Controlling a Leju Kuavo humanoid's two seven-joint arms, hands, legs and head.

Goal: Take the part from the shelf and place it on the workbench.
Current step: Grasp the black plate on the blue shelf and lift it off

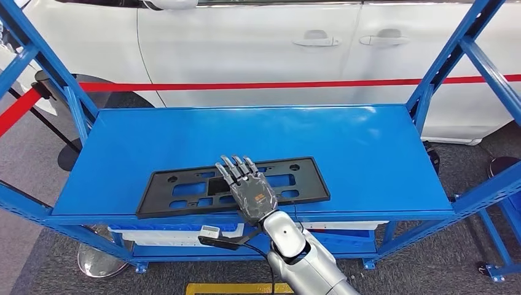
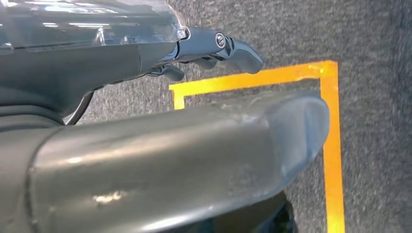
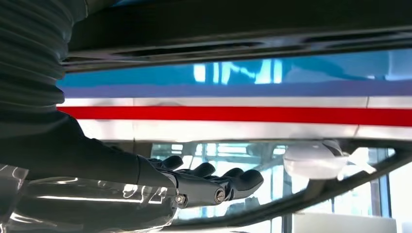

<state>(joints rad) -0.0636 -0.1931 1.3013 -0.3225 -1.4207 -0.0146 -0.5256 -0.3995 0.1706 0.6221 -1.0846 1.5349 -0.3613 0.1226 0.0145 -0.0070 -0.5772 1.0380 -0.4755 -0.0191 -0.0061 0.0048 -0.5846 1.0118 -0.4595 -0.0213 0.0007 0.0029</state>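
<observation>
A blue metal shelf (image 1: 344,147) stands in front of a white car (image 1: 258,43), with a red barrier strip (image 1: 270,85) running between them. On the shelf's top level, near its front edge and a little left of centre, lies the part (image 1: 178,192): a long, flat black plastic plate with cut-outs and holes, its long side running left to right. The robot's right hand (image 1: 249,192) reaches in from below and hovers palm down above the middle of the part, fingers (image 1: 236,166) stretched out straight and slightly spread, pointing away toward the car; it grips nothing. The left hand (image 2: 214,48) hangs over grey carpet (image 2: 369,34) marked with orange tape (image 2: 330,145), its fingers loosely extended and holding nothing.
</observation>
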